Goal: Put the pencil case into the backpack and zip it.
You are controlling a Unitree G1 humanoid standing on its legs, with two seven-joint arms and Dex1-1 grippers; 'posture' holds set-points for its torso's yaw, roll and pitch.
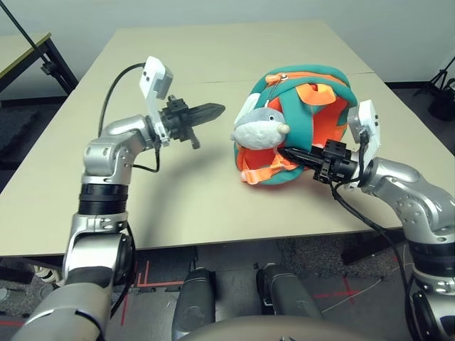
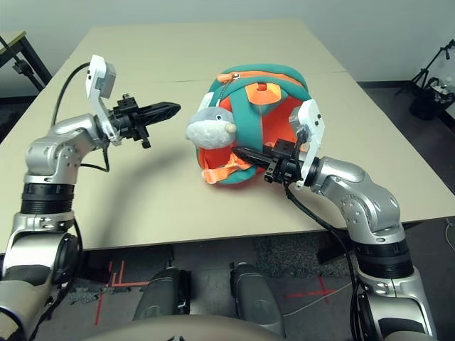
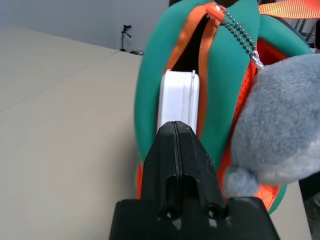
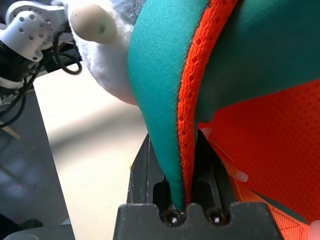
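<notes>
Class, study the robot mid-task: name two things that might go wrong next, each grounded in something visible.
1. The pencil case sits edge-up in the backpack opening, which is still unzipped; it may jam the zip.
2. Only the right gripper steadies the bag, pinching one teal strap; pulling the zip with the closed left gripper might tip it.

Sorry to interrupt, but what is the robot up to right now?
It is packing a backpack on the table. The white pencil case already sits in the unzipped opening. The right gripper pinches a teal-and-orange edge of the bag, while the left gripper, shut and empty, hovers beside the plush toy.
</notes>
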